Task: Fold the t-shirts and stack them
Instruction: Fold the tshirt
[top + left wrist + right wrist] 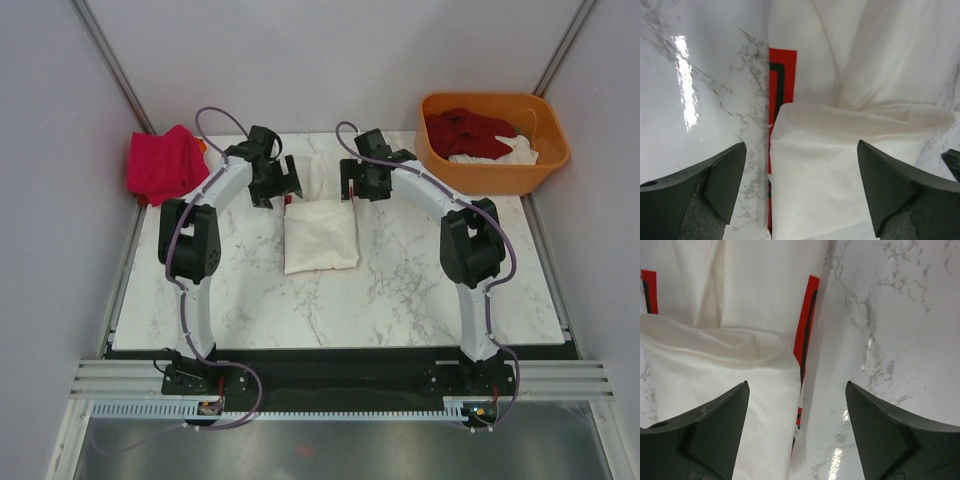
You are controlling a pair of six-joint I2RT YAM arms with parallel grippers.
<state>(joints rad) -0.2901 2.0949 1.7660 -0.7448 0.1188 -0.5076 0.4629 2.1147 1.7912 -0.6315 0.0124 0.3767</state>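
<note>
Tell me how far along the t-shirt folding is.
Partly done: the white t-shirt lies folded over mid-table. In hand: nothing; left gripper and right gripper hang open over its far end. Left: the pink-red t-shirt bunched at far left, dark red t-shirt and another white one in the orange tub; no stack yet.

A folded white cloth t-shirt with red printed marks [320, 237] is laid near the middle of the white marble-patterned table [400, 290], with the left gripper [278, 190] placed at its far left corner and the right gripper [358, 190] at its far right corner. A crumpled pink-red cloth t-shirt [165, 163] is heaped at the table's far left corner, well apart from it. At the far right corner an orange rectangular plastic tub [495, 178] is set, in which a dark red cloth t-shirt [468, 130] is piled on a white cloth one [515, 153].
</note>
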